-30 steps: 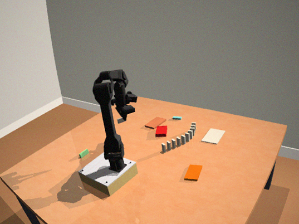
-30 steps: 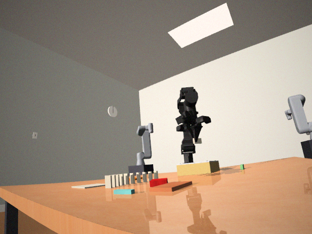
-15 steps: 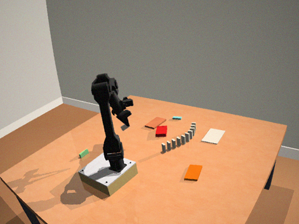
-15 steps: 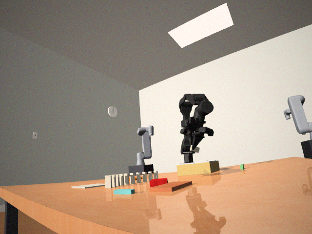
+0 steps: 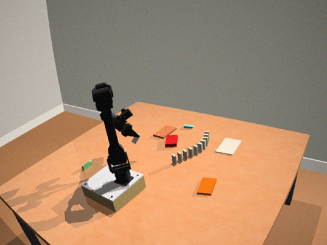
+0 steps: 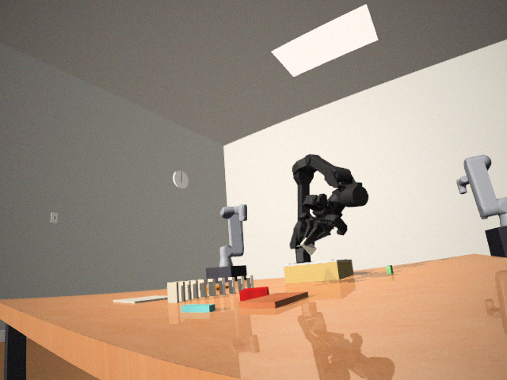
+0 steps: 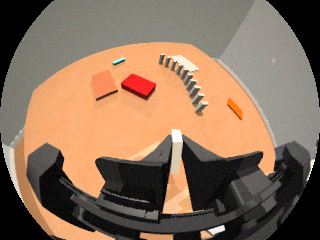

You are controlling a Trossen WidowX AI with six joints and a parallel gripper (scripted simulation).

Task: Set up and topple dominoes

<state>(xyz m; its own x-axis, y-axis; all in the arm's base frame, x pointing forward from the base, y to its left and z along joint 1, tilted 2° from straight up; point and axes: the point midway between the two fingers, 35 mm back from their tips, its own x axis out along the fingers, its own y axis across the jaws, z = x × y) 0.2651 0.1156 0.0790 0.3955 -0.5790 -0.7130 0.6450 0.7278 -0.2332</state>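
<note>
A curved row of several pale dominoes (image 5: 193, 149) (image 6: 208, 287) (image 7: 187, 80) stands on the table, right of the arm's base. My gripper (image 5: 134, 136) (image 6: 306, 244) (image 7: 175, 137) is shut on one pale domino (image 5: 135, 140) (image 6: 309, 248) (image 7: 176, 150) and holds it in the air, well above the table and left of the row. In the wrist view the domino sticks up between the two dark fingers, with the row far ahead to the right.
A red block (image 5: 171, 140) (image 7: 139, 84), a brown slab (image 5: 165, 131) (image 7: 103, 84) and a small cyan block (image 5: 188, 126) (image 6: 197, 308) lie behind the row. A white sheet (image 5: 228, 145) lies to the right, an orange slab (image 5: 206, 186) in front, a green block (image 5: 87, 165) at left.
</note>
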